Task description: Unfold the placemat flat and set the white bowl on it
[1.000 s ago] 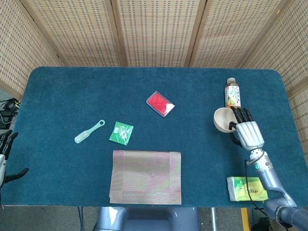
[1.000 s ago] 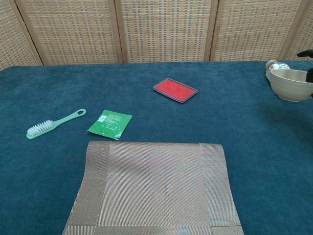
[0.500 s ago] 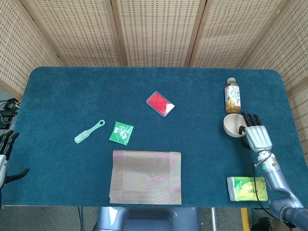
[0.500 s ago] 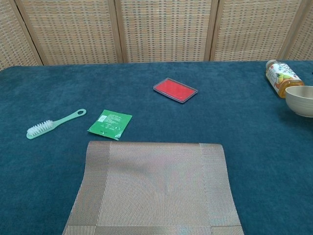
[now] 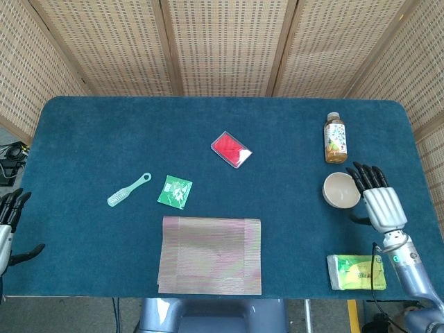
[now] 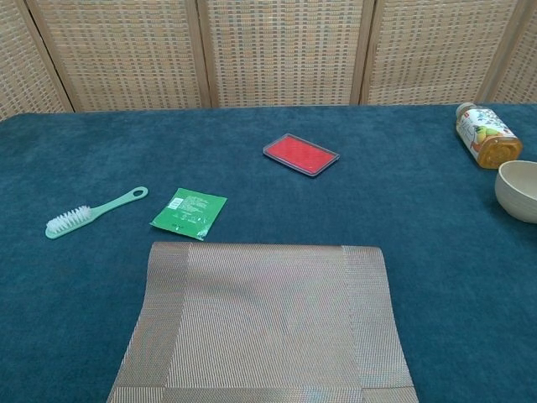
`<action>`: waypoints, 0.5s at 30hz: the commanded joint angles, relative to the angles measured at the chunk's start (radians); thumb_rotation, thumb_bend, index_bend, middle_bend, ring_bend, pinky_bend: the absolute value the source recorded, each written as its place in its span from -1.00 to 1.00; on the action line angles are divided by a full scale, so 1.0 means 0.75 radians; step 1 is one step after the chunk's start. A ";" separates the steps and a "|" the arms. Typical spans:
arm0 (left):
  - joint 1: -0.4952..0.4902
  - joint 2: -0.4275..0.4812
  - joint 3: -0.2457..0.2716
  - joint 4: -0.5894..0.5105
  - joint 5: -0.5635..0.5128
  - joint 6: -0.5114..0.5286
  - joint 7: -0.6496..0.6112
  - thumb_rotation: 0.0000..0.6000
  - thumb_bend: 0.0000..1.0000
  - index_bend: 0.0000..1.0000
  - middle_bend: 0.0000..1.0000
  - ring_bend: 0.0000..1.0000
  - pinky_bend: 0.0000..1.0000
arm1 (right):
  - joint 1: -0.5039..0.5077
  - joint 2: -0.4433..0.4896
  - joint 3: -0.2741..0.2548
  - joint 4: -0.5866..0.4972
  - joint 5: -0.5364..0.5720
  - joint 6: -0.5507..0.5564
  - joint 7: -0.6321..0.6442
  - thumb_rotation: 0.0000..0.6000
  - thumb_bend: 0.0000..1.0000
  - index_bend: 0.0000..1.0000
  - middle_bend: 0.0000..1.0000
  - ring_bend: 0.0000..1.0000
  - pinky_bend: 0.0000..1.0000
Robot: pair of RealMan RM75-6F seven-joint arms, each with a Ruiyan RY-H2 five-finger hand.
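bowl: the white bowl [image 5: 341, 190] had been up in the air by the bottle a second earlier, and by this moment it sat down on the worktop [image 5: 90, 132], nearer the front edge and nowhere near the mat.
bowl location: right side of the worktop, just in front of the tea bottle [image 5: 336, 138], well apart from the placemat [image 5: 210, 254].
right hand: the right hand [image 5: 380, 200] was just beside the bowl with fingers stretched out straight. It looked like it had let go, though the head view couldn't really settle whether a fingertip was touching the rim.
placemat: hadn't budged, lay spread flat at the front centre, so that half looked done.
left hand: the left hand [image 5: 8, 223] hung off the left edge, fingers apart, nothing in it.
meaning: honestly looked like a step backwards, the bowl went away from the mat, so probably a re-grip was coming.
other stuff: brush [image 5: 128, 190], green packet [image 5: 175, 191], red case [image 5: 231, 149], yellow-green pack [image 5: 356, 271] all stayed put.
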 commanded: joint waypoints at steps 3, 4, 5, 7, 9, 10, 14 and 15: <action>-0.045 -0.066 0.109 0.097 0.347 0.025 -0.068 1.00 -1.00 -1.00 -1.00 -1.00 -1.00 | -0.138 0.115 -0.009 -0.211 -0.046 0.226 -0.069 1.00 -1.00 -1.00 -1.00 -1.00 -1.00; -0.055 -0.081 0.129 0.117 0.408 0.027 -0.070 1.00 -1.00 -0.99 -1.00 -1.00 -1.00 | -0.151 0.115 -0.011 -0.224 -0.049 0.244 -0.083 1.00 -1.00 -1.00 -1.00 -1.00 -1.00; -0.069 -0.103 0.151 0.141 0.479 0.022 -0.057 1.00 -1.00 -0.97 -1.00 -1.00 -1.00 | -0.173 0.113 -0.018 -0.239 -0.054 0.275 -0.102 1.00 -1.00 -1.00 -1.00 -1.00 -1.00; -0.094 -0.154 0.185 0.191 0.584 0.000 -0.022 1.00 -1.00 -0.83 -1.00 -1.00 -1.00 | -0.204 0.106 -0.026 -0.256 -0.064 0.322 -0.141 1.00 -1.00 -1.00 -1.00 -1.00 -1.00; -0.122 -0.210 0.213 0.232 0.654 -0.042 0.006 1.00 -1.00 -0.69 -1.00 -1.00 -1.00 | -0.232 0.100 -0.035 -0.271 -0.068 0.353 -0.164 1.00 -1.00 -1.00 -1.00 -1.00 -1.00; -0.132 -0.231 0.222 0.246 0.674 -0.058 0.013 1.00 -1.00 -0.62 -1.00 -1.00 -1.00 | -0.240 0.099 -0.036 -0.276 -0.068 0.362 -0.169 1.00 -1.00 -1.00 -1.00 -1.00 -1.00; -0.175 -0.333 0.244 0.317 0.733 -0.116 0.034 1.00 -1.00 -0.41 -1.00 -1.00 -1.00 | -0.260 0.115 -0.038 -0.288 -0.067 0.370 -0.185 1.00 -1.00 -1.00 -1.00 -1.00 -1.00; -0.192 -0.367 0.251 0.341 0.749 -0.140 0.036 1.00 -1.00 -0.35 -1.00 -1.00 -1.00 | -0.263 0.119 -0.036 -0.292 -0.064 0.370 -0.179 1.00 -1.00 -1.00 -1.00 -1.00 -1.00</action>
